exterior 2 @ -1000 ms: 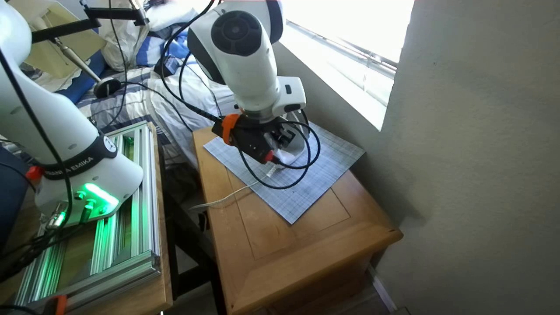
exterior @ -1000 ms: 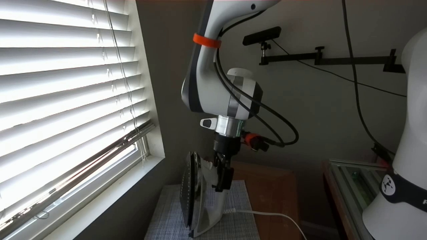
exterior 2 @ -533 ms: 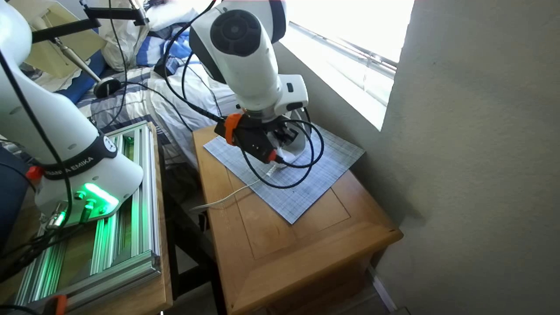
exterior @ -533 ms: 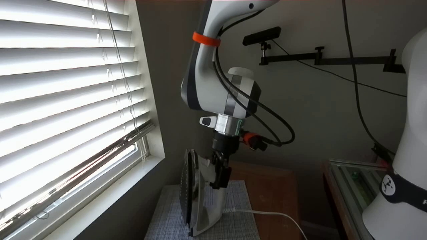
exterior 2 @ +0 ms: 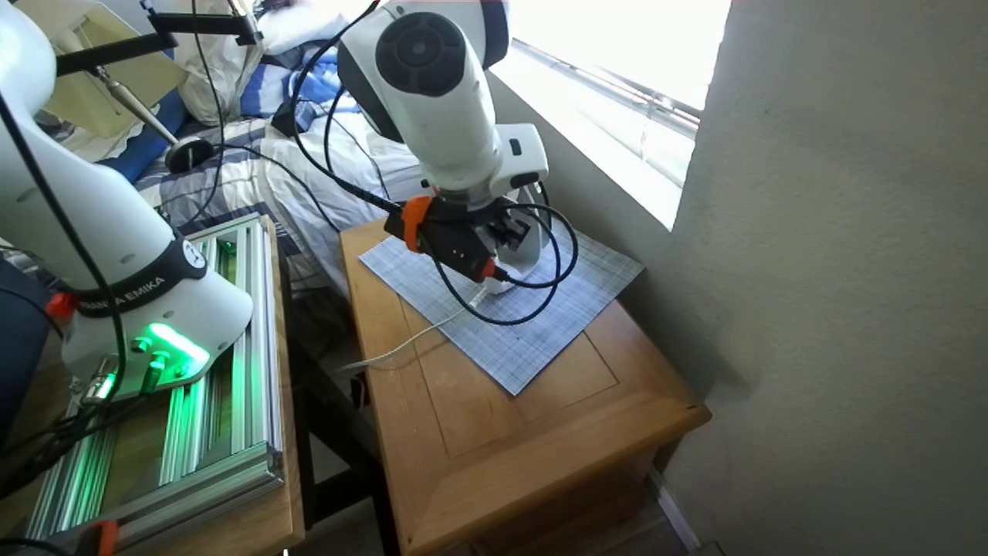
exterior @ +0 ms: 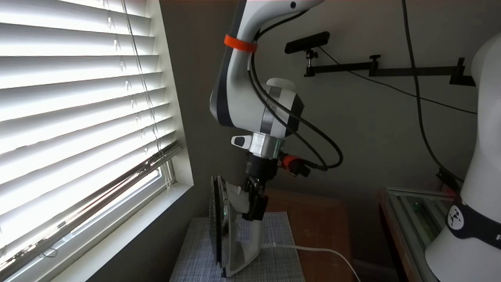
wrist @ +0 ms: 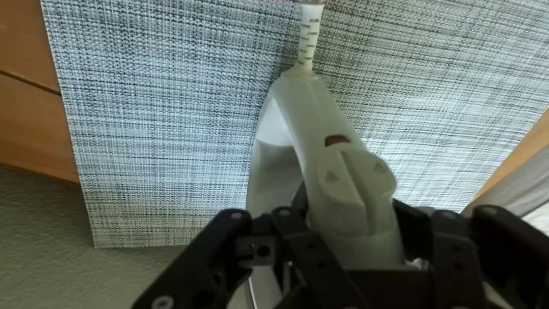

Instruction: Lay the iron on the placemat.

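The white iron [exterior: 244, 256] stands on its heel on the grey-blue placemat [exterior: 278, 270], nose up, with its dark soleplate [exterior: 217, 227] facing the window. It leans slightly toward the window. In an exterior view the iron [exterior 2: 527, 253] is mostly hidden behind my arm and cables, and the placemat [exterior 2: 532, 340] lies under it. My gripper [exterior: 254, 214] is at the upper part of the handle. In the wrist view the fingers [wrist: 351, 210] close on both sides of the iron's handle [wrist: 330, 167]. The white cord [exterior: 313, 249] runs from the heel.
The placemat lies on a brown wooden cabinet [exterior 2: 494, 448]. A window with blinds [exterior: 86, 98] and its sill [exterior: 137, 231] stand close on the soleplate side. My black cable loop [exterior 2: 532, 316] hangs beside the iron. A bed [exterior 2: 285, 177] stands behind the cabinet.
My gripper has moved slightly up and toward the window. The iron's nose has tipped the same way with it, while its heel has stayed at about the same spot on the placemat.
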Controlling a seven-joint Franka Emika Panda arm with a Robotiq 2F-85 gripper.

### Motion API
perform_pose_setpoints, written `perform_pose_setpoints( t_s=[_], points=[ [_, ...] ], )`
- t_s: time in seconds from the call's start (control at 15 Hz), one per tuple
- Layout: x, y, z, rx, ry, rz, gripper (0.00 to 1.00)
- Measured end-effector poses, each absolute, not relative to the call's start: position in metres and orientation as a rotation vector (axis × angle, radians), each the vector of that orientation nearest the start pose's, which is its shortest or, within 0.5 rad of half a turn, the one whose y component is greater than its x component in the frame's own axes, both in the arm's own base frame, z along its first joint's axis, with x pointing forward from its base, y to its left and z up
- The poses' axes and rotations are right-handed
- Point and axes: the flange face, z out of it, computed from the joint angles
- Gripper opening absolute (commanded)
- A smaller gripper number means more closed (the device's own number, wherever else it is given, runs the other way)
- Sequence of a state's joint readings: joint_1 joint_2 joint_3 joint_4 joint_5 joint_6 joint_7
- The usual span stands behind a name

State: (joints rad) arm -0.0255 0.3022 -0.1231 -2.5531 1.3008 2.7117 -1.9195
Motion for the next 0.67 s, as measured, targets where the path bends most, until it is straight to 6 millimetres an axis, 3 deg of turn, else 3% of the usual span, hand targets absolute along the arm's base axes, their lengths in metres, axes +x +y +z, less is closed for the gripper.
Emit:
perform_pose_setpoints(
  t_s=[0.67],
  points=[
    [0.406,-0.090,0.154,-2.691,-0.812,-0.470,0.02]
  ],
)
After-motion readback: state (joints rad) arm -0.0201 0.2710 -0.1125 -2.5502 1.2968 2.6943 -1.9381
